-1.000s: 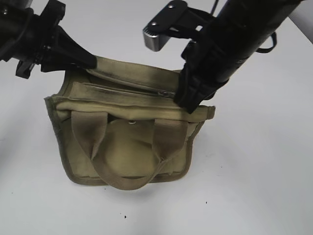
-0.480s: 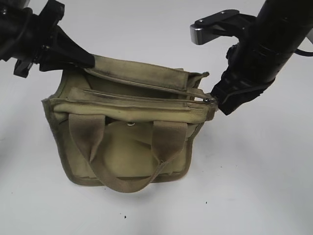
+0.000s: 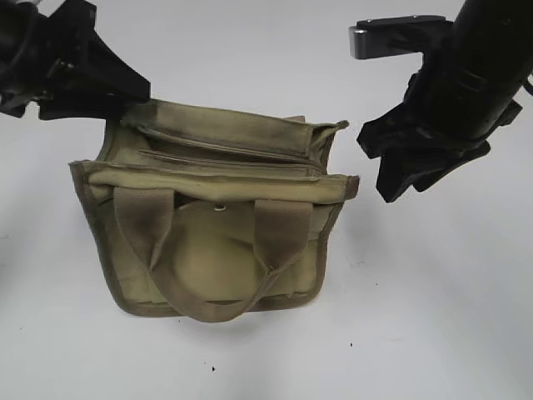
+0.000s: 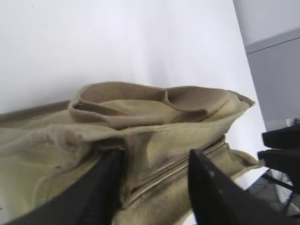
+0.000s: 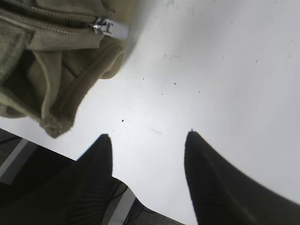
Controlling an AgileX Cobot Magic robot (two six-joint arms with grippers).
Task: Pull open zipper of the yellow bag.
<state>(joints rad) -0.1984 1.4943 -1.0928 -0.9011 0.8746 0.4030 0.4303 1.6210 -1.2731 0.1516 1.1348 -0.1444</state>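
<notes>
The yellow bag [image 3: 216, 242] stands on the white table with its handles toward the camera. Its zipper [image 3: 233, 161] runs along the top, and a dark slot shows beside the tape. The silver pull tab [image 5: 110, 27] sits at the bag's right end, at the top left of the right wrist view. My left gripper [image 3: 137, 92] is at the bag's back left corner. In the left wrist view it [image 4: 155, 154] is open, with the bag's cloth [image 4: 154, 122] between and beyond its fingers. My right gripper [image 3: 379, 167] hangs open to the right of the bag, over bare table [image 5: 148, 135].
White table [image 3: 433, 317] surrounds the bag, with a few dark specks near the front. The right arm's silver camera bracket [image 3: 391, 37] sticks out above the bag's right side. A grey wall [image 4: 276, 70] lies beyond the table edge.
Both grippers have opened. The right one let go of the pull tab at the bag's right end and drew away to the right. The left one released the bag's back left corner.
</notes>
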